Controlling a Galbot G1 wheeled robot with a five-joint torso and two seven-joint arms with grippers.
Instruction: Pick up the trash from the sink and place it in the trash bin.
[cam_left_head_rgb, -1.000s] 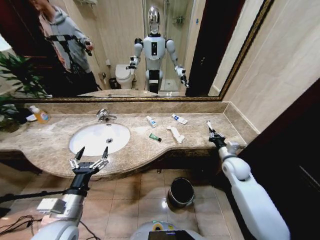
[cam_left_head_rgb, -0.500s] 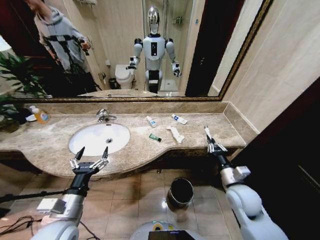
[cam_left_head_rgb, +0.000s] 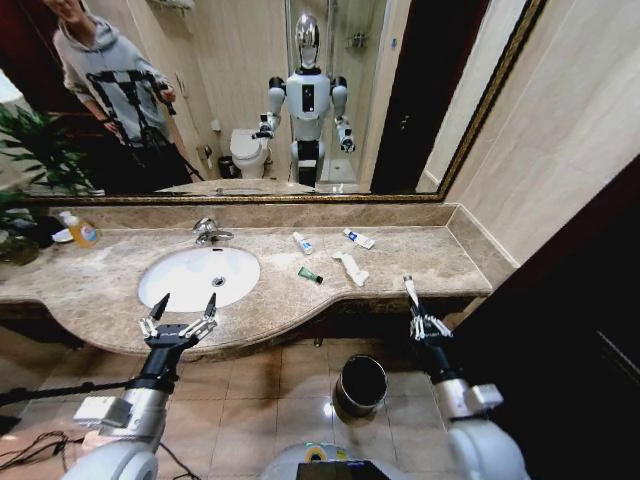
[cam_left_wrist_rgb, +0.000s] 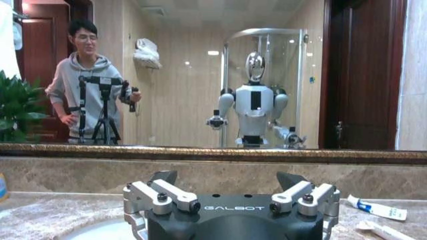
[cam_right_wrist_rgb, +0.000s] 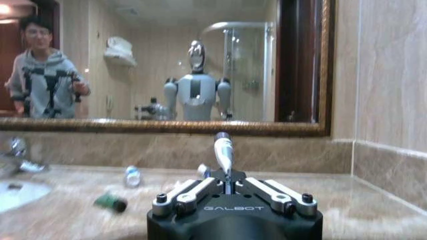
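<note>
Mottled brown marble counter (cam_left_head_rgb: 420, 255) surrounds the white oval sink (cam_left_head_rgb: 185, 275). Remaining trash lies on the marble beside the basin: two white tubes (cam_left_head_rgb: 302, 242), a green-and-black tube (cam_left_head_rgb: 310, 275) and a crumpled paper strip (cam_left_head_rgb: 351, 267). Right gripper (cam_left_head_rgb: 412, 305), past the counter's front edge near the round black trash bin (cam_left_head_rgb: 361, 385), pinches a slim white tube (cam_right_wrist_rgb: 222, 152); the right wrist view confirms contact. Left gripper (cam_left_head_rgb: 180, 318) hovers spread before the sink.

marble counter (cam_left_head_rgb: 100, 275) | tubes (cam_left_head_rgb: 302, 242), paper strip (cam_left_head_rgb: 351, 268), orange bottle (cam_left_head_rgb: 78, 230)
</note>
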